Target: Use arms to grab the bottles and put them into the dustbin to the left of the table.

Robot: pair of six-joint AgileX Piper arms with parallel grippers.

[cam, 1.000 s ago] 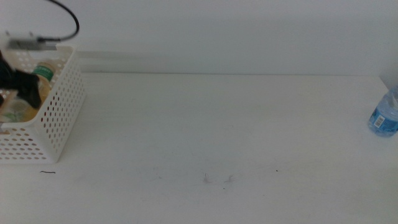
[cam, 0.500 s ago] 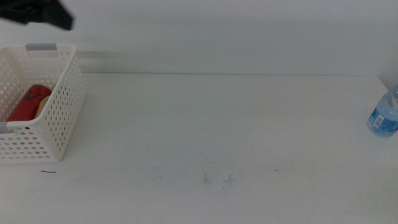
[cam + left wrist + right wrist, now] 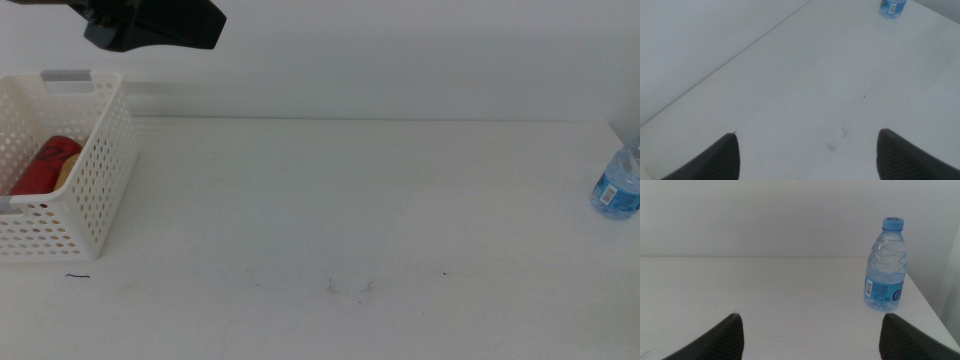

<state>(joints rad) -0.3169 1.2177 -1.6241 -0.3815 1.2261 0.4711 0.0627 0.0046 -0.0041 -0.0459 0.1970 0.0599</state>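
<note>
The white perforated dustbin stands at the table's left end. Inside it lies a red soda can, with a bit of a yellow bottle beside it. My left gripper hangs high above the table, just right of the bin. In its wrist view the left gripper is open and holds nothing. A clear blue-capped water bottle stands upright at the table's far right edge. The right gripper is open and faces this water bottle from a distance. The middle view does not show the right gripper.
The white tabletop has a few faint scuff marks near the front middle. A white wall runs behind the table. The water bottle also shows far off in the left wrist view.
The left gripper let go of the yellow bottle in the dustbin, rose out of it and moved right above the table. The water bottle has not moved.
</note>
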